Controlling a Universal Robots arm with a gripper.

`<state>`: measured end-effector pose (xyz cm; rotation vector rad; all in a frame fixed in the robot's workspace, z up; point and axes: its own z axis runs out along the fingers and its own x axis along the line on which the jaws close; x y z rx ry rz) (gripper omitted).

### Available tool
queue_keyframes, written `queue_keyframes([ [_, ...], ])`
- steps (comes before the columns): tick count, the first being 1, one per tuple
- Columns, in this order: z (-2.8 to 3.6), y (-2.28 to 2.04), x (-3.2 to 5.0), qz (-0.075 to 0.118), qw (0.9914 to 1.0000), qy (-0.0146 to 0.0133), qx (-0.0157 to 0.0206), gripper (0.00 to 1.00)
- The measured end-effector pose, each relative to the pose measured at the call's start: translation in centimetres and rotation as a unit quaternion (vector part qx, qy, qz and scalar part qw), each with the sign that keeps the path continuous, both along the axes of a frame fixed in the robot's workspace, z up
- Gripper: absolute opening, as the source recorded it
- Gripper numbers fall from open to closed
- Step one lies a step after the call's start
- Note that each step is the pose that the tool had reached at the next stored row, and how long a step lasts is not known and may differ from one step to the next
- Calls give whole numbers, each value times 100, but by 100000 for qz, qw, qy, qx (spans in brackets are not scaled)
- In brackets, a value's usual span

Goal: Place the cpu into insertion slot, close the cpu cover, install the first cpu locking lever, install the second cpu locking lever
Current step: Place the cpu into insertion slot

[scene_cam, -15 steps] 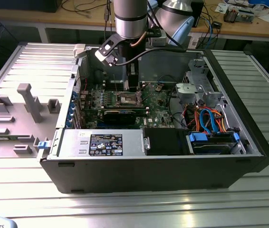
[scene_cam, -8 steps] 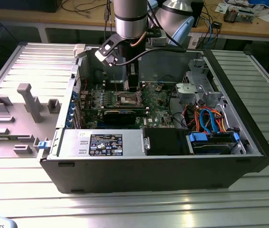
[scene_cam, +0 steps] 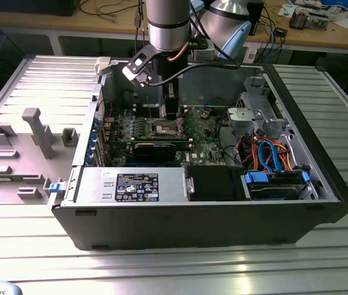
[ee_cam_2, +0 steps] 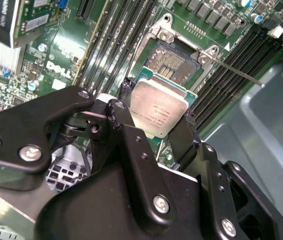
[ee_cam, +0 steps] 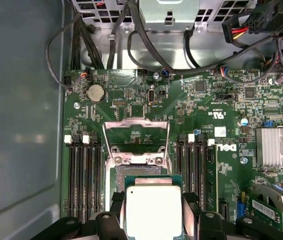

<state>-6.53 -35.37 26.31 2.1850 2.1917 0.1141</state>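
My gripper (ee_cam_2: 154,122) is shut on the cpu (ee_cam_2: 157,106), a flat square chip with a silvery top, gripped by its edges between two black fingers (ee_cam_2: 120,120). In both wrist views the cpu (ee_cam: 153,209) hangs just above the green board, beside the insertion slot (ee_cam_2: 174,61), whose dark pin field lies bare. The cpu cover (ee_cam: 136,136), a silver frame with a square window, stands raised open behind the slot (ee_cam: 135,172). A thin metal locking lever (ee_cam_2: 239,71) sticks out free. In the exterior view the gripper (scene_cam: 171,114) reaches down into the open computer case over the slot (scene_cam: 163,128).
Long memory slots (ee_cam: 84,175) flank the socket on both sides. A black expansion card (scene_cam: 154,149) and a finned heatsink (ee_cam: 279,146) lie close by. Cables (scene_cam: 266,153) and drive bays sit at the exterior view's right; the case walls (scene_cam: 192,215) enclose everything.
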Motion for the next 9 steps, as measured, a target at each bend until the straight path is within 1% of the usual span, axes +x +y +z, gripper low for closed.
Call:
queue_keyframes([
  [2,-56,6,-13,-3,100000,5,-7,54],
  [3,-75,10,-13,-1,100000,5,-2,54],
  [5,-114,34,-13,3,100000,4,-4,54],
  [9,-200,54,-14,2,100000,5,-3,54],
])
